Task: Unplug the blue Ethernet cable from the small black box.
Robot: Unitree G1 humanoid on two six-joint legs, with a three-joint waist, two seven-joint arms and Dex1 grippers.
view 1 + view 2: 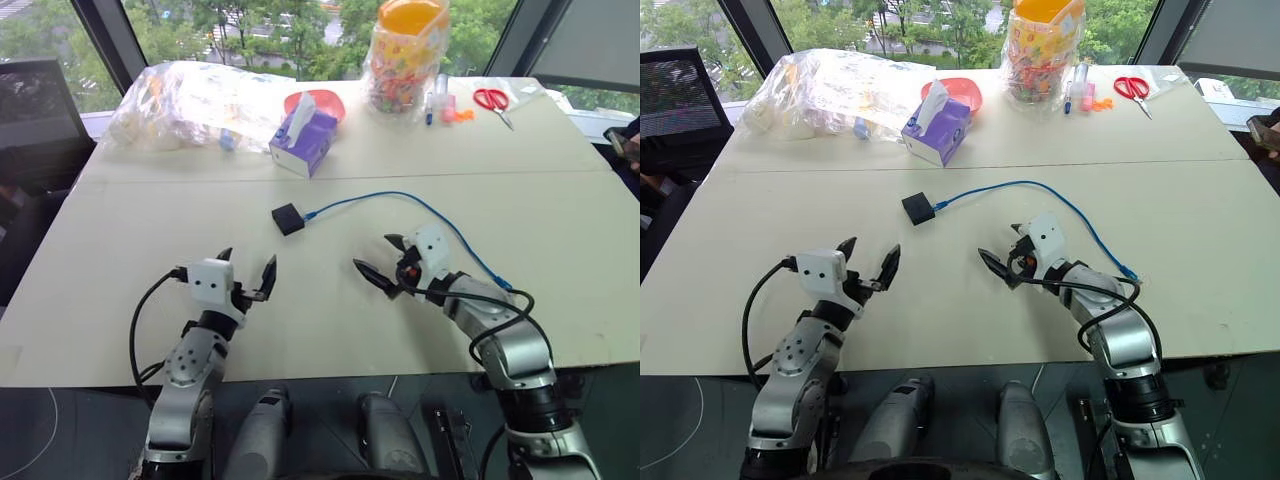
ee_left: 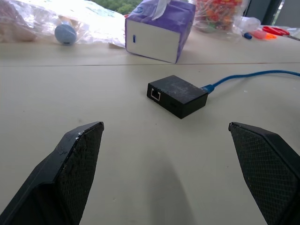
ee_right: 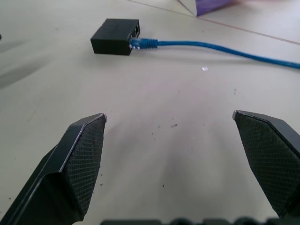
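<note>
We are at the start: the blue cable is plugged into the small black box, and nothing is gripped yet. The box lies flat on the table, on the near side of the purple tissue box and well apart from it. From the box the cable runs off toward our right, arches, then trails back toward the table's near edge, ending just beside our right arm. In the right wrist view the plug sits seated in the side of the box.

Our left gripper hovers on the near side of the box, its fingers spread wide and empty. Our right gripper hovers near the box too, angled toward it, also spread wide and holding nothing.

We judge this the approach step. Next we likely need one gripper to pin the box, which looks light enough to slide, and the other to pinch the plug close to the box and pull straight out along the cable.
</note>
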